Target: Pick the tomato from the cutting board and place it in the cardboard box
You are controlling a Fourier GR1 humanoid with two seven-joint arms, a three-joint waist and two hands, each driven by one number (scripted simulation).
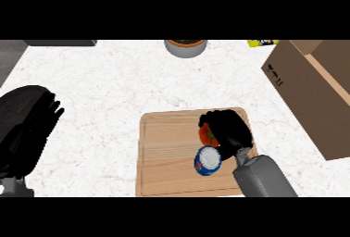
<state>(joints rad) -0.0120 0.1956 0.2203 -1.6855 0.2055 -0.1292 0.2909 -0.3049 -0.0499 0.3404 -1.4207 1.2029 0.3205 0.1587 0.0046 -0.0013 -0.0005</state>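
Now the right hand [229, 130] curls round the tomato [204, 135] from above, clamped on it over the cutting board [167, 148], probably to lift it clear. The cardboard box [304, 83] stands well apart at right; the left hand [31, 125] rests open at left.

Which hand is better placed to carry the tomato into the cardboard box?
The right hand. It is curled over the tomato on the cutting board, and the cardboard box stands to its right. The left hand rests open at the counter's far left.
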